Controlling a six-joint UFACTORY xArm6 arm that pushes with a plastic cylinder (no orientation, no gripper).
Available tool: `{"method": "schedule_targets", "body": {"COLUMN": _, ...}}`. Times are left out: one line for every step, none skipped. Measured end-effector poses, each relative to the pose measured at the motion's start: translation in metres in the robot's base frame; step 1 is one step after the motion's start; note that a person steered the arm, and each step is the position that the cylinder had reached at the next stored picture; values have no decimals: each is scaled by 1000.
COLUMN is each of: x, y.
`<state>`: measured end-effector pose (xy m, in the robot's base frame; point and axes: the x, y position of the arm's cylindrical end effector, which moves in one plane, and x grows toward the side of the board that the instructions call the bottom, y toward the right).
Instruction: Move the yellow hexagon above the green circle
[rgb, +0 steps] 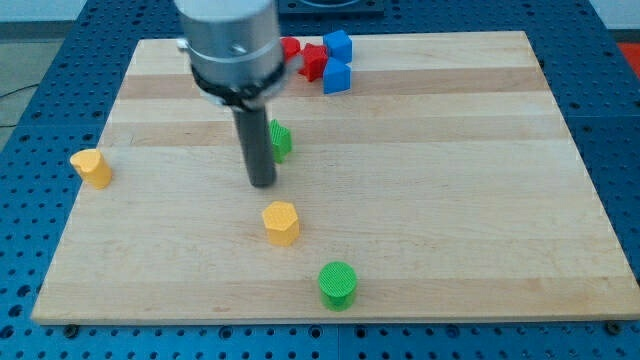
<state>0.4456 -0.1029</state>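
The yellow hexagon (282, 222) lies near the middle of the wooden board (450, 200), a little below centre. The green circle (337, 285) lies near the view's bottom edge of the board, below and to the right of the hexagon. My tip (262, 183) stands just above and slightly left of the yellow hexagon, a small gap apart from it. The rod hides part of a second green block (281, 140) behind it.
Another yellow block (92, 168) sits at the board's left edge. Two blue blocks (337, 45) (336, 78) and two red blocks (314, 62) (289, 47) cluster at the view's top, by the arm's grey housing (228, 45).
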Motion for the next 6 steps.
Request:
{"method": "schedule_targets", "body": {"x": 24, "y": -36}}
{"method": "schedule_targets", "body": {"x": 60, "y": -42}}
{"method": "schedule_targets", "body": {"x": 88, "y": -16}}
{"method": "schedule_targets", "body": {"x": 94, "y": 26}}
{"method": "schedule_targets", "body": {"x": 83, "y": 50}}
{"method": "schedule_targets", "body": {"x": 81, "y": 73}}
